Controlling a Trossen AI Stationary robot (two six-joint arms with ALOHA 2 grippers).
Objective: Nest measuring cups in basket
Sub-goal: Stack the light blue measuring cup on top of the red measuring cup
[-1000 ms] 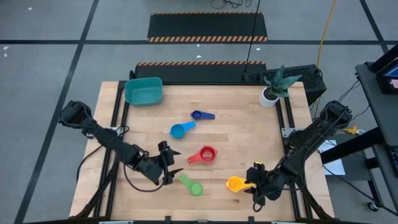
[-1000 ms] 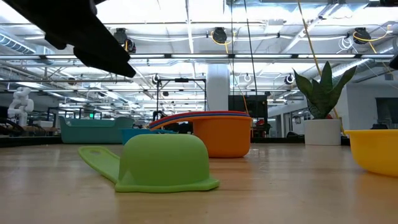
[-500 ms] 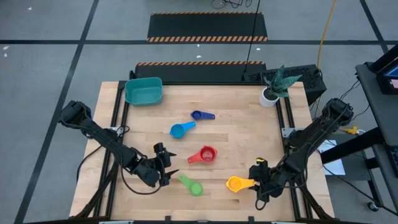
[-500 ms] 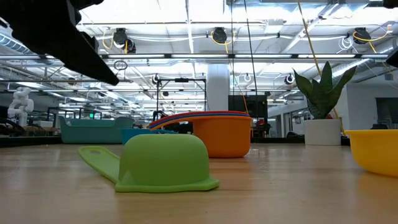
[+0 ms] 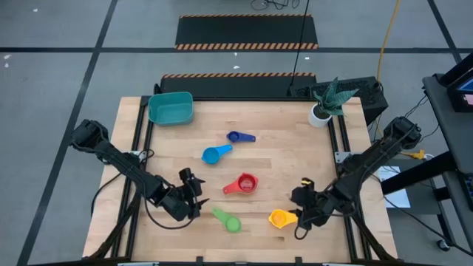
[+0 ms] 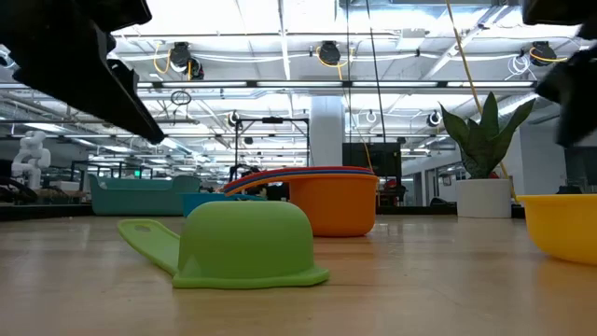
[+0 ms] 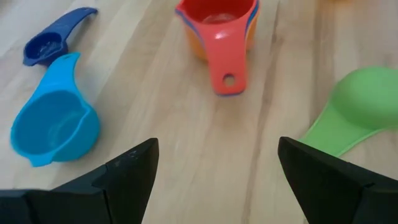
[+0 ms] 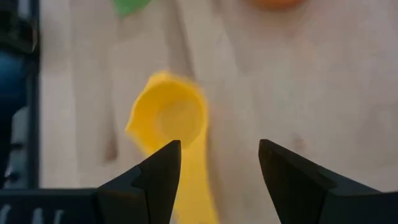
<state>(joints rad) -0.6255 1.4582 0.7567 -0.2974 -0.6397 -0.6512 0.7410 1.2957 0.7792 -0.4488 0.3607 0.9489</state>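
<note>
Yellow cup [image 8: 168,121] lies before right hand [image 8: 214,165] (fingers apart).

Low view crops the yellow cup [image 6: 565,227] at its edge.

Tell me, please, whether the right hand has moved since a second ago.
Yes. In the high view the right hand has shifted toward the plant pot end of the table, now open.

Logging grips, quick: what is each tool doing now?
Left tool: open, empty, near the green cup.
Right tool: open, empty, over the yellow cup.
</note>
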